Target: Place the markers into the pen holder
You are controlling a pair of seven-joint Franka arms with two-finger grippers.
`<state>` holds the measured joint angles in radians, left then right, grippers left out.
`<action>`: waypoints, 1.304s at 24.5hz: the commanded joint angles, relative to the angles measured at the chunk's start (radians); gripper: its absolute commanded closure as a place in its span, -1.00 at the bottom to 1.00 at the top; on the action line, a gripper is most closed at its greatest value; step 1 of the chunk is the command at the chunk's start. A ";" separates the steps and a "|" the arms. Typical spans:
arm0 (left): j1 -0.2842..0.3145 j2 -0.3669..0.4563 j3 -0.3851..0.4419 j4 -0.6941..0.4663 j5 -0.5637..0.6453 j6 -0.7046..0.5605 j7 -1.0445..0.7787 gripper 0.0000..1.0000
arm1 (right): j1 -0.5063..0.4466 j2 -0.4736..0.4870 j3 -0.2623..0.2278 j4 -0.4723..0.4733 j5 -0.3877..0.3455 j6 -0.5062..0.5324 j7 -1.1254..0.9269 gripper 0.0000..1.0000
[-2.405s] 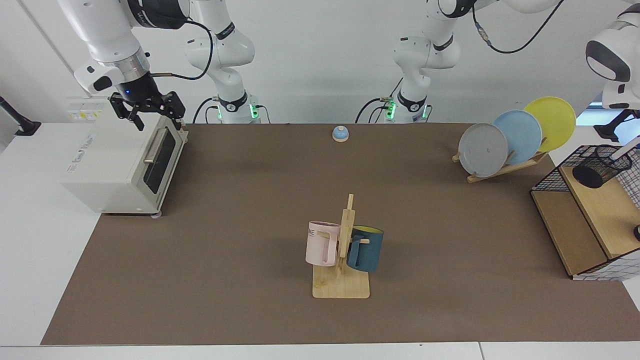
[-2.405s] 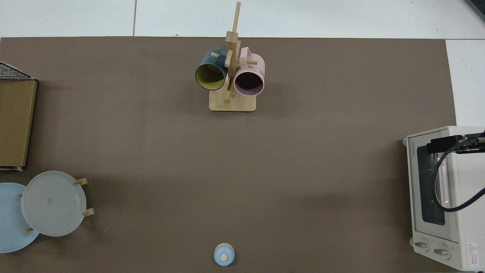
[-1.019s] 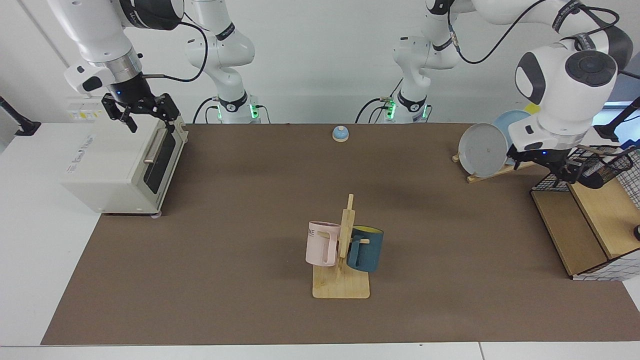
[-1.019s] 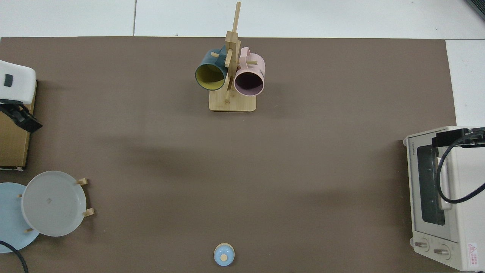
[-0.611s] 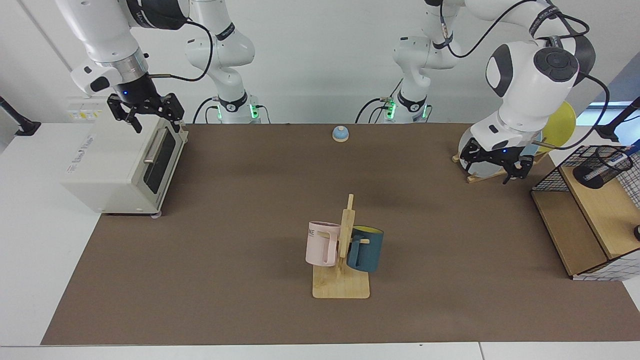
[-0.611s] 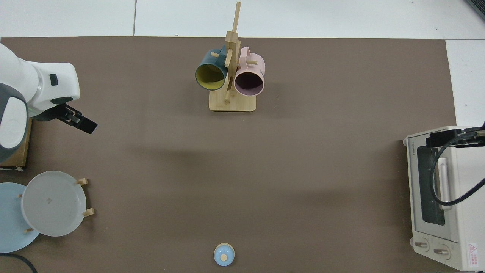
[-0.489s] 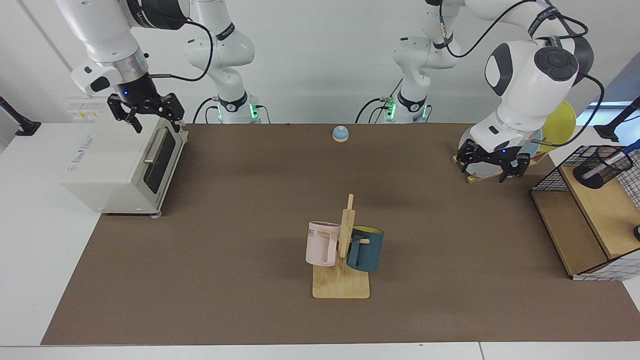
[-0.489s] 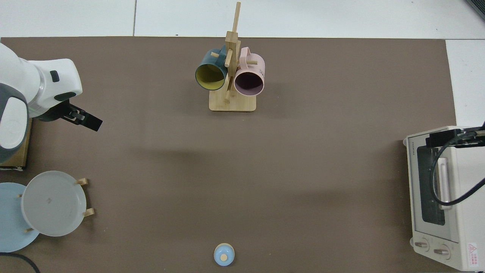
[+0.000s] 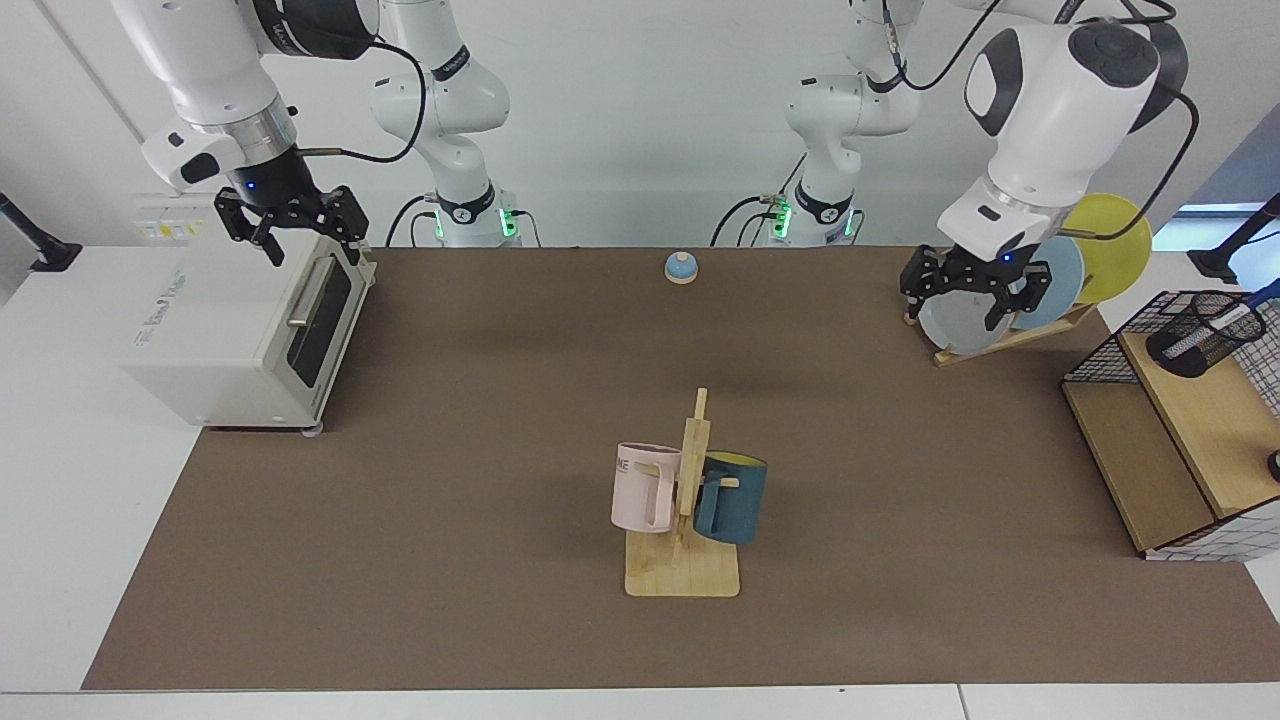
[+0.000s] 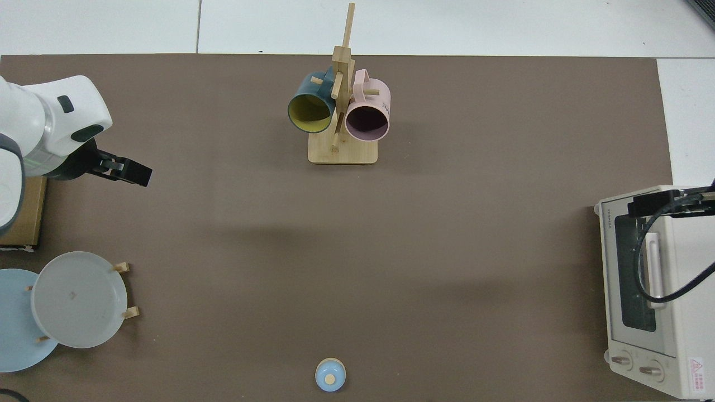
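Brown table mat (image 9: pixel 480 420) | marker (image 9: pixel 1215 325) in pen holder (image 9: pixel 1190 345): facing view only

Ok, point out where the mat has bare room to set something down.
Widest bare patch: between the toaster oven and the mug rack. Another lies between the mug rack and the wire shelf box. Crowded by the plate rack, where the left pincer hangs.
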<state>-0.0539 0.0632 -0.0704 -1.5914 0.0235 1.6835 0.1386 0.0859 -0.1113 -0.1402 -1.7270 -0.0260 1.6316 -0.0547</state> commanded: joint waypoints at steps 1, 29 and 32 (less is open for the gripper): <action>0.034 -0.049 -0.013 -0.025 -0.014 -0.022 -0.017 -1.00 | -0.006 -0.002 0.004 0.006 0.006 -0.003 0.003 -1.00; 0.020 -0.118 0.069 -0.113 -0.053 0.022 0.087 -1.00 | -0.006 -0.002 0.004 0.006 0.006 -0.004 0.003 -1.00; 0.022 -0.117 0.069 -0.108 -0.062 -0.010 0.026 -1.00 | -0.006 -0.002 0.004 0.006 0.006 -0.004 0.003 -1.00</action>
<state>-0.0331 -0.0614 -0.0036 -1.7206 -0.0135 1.7202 0.2210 0.0859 -0.1113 -0.1402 -1.7269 -0.0260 1.6316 -0.0548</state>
